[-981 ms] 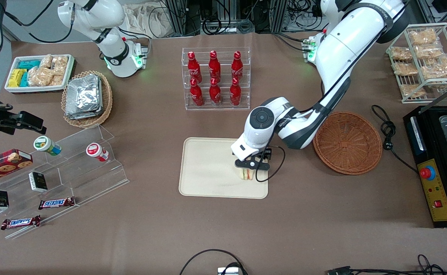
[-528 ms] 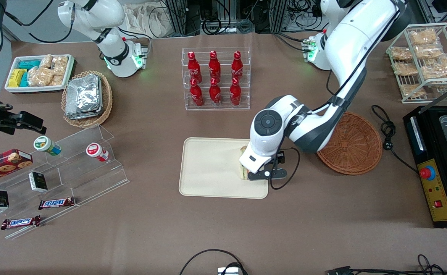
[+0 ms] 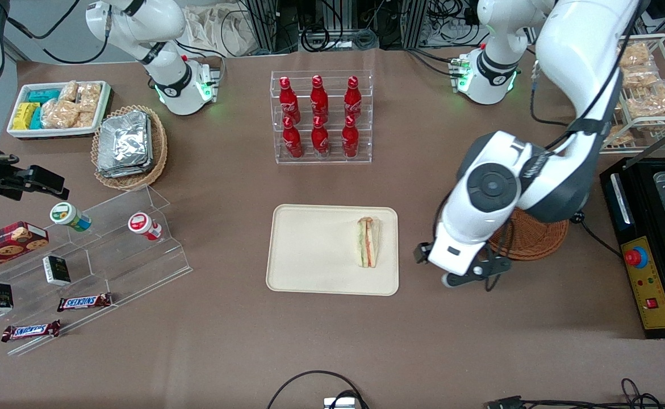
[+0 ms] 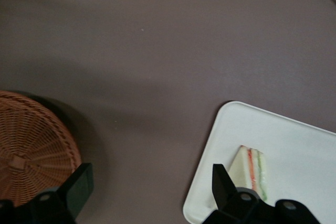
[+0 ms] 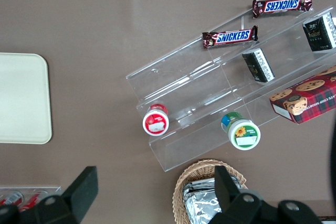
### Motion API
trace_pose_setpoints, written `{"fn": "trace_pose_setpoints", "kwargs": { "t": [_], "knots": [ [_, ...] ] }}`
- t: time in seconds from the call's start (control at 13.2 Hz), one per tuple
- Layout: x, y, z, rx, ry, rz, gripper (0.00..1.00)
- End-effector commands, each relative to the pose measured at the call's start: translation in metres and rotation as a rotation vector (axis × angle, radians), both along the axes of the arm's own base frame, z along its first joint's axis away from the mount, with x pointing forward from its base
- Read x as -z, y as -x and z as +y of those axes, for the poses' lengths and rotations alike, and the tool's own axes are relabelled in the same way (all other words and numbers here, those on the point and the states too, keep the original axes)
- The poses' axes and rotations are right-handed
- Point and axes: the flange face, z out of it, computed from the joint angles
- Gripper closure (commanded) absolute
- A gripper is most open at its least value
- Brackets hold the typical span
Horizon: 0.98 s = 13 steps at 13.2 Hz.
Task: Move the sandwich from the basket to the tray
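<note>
Sandwich (image 3: 368,241) on tray (image 3: 309,250); end effector (image 4: 152,187) apparently spread above table.

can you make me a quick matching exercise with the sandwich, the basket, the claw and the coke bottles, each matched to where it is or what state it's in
Things:
1. sandwich
2. basket
3. claw
4. red bottles

Places or states:
A. standing in a clear rack, farther from the front camera than the tray
B. open, holding nothing, above bare table between basket and tray
C. lying on the tray, near the edge closest to the basket
D. nothing visible in it, partly covered by the arm

Pairs: 1-C, 2-D, 3-B, 4-A
</note>
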Motion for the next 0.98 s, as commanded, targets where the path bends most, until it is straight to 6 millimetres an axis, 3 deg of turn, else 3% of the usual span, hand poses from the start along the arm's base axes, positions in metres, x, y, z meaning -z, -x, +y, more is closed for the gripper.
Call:
{"fn": "trace_pose_setpoints", "kwargs": {
  "t": [0.0, 0.23, 0.6, 0.91],
  "knots": [
    [-0.018, 0.005, 0.018, 0.051, -0.018, 0.022, 0.00],
    [-0.042, 0.011, 0.048, 0.091, -0.040, 0.033, 0.00],
    [-0.083, 0.031, 0.142, 0.197, -0.014, 0.063, 0.00],
    [-0.125, 0.050, 0.196, 0.273, 0.006, 0.068, 0.00]
  ]
}}
